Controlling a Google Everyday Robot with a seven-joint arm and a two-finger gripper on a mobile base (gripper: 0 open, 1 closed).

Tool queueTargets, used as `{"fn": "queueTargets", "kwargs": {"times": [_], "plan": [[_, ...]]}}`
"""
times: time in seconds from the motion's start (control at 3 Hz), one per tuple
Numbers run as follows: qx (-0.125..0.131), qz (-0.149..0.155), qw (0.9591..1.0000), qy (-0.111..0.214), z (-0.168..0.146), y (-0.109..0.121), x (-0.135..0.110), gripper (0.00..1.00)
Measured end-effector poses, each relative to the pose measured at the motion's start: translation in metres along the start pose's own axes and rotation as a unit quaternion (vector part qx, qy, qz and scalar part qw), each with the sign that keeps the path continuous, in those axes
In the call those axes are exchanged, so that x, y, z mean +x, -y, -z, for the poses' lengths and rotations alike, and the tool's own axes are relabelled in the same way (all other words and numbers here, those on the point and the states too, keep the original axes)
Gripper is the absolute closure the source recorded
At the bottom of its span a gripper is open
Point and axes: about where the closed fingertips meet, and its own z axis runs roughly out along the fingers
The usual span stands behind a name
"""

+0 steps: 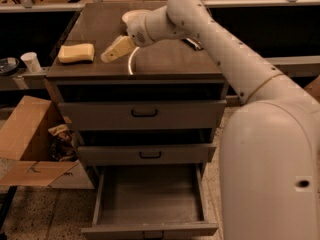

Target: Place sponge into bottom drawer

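The pale yellow sponge [76, 53] lies on the cabinet top [165, 59] near its left edge. My gripper [111, 53] hovers just above the cabinet top, a short way to the right of the sponge, pointing left and down at it and not touching it. It holds nothing that I can see. The bottom drawer [150, 196] is pulled out below, and its grey floor is bare. The two upper drawers are partly open.
A white bowl [129, 17] sits at the back of the cabinet top, partly behind my arm. A dark flat packet [193, 43] lies to the right behind the arm. An open cardboard box [25, 139] stands on the floor to the left, with a white cup [31, 61] on a ledge above it.
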Motion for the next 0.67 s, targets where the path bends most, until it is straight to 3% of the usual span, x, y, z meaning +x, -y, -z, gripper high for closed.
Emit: {"fn": "queueTargets", "kwargs": {"times": [0.67], "plan": [[-0.02,0.001,0.9998,0.003,-0.07,-0.007,-0.008,0.0]]}}
